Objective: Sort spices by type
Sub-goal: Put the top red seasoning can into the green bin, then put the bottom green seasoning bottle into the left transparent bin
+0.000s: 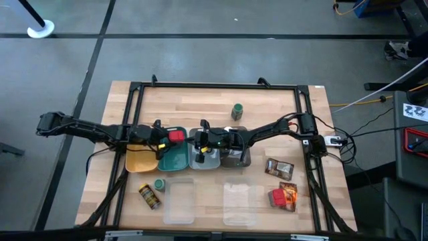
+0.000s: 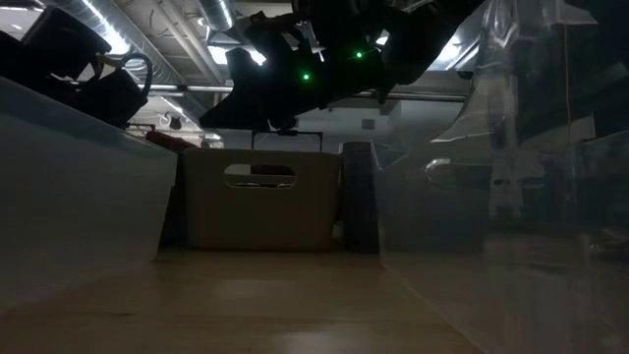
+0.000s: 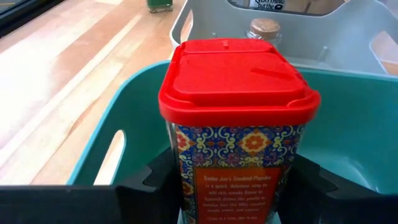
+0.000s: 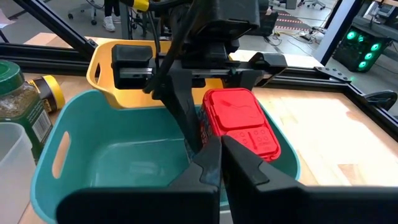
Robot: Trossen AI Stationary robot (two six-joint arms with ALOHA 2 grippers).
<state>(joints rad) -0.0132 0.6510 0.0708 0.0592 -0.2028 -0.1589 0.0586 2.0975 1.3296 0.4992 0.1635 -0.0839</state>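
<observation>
My left gripper (image 1: 171,137) reaches in from the table's left and is shut on a red-capped spice box (image 3: 236,93) with a patterned label, over the teal tray (image 1: 175,161). My right gripper (image 4: 221,155) comes from the right with its fingers shut and empty; it hovers near the teal tray's right rim by the grey tray (image 1: 204,161). A green-capped jar (image 1: 237,111) stands upright toward the far side. Another green-capped jar (image 1: 159,183) and a yellow-labelled jar (image 1: 150,196) sit near the front left. Pouches (image 1: 279,167) and a red box (image 1: 277,197) lie at the right. My left gripper pinches the red-capped box by its patterned body (image 3: 205,180), below the cap, between its two fingers (image 3: 152,186). The fingers come roughly level from the table's left. The box stays upright, cap on top, inside the teal tray's outline. Its bottom is hidden, so I cannot tell whether it rests on the tray.
A yellow tray (image 1: 139,161) sits left of the teal one, and another tray (image 1: 234,159) right of the grey one. The grey tray holds a brown-capped jar (image 3: 264,28). Two clear plastic bins stand near the front edge. A black frame (image 1: 221,86) borders the table.
</observation>
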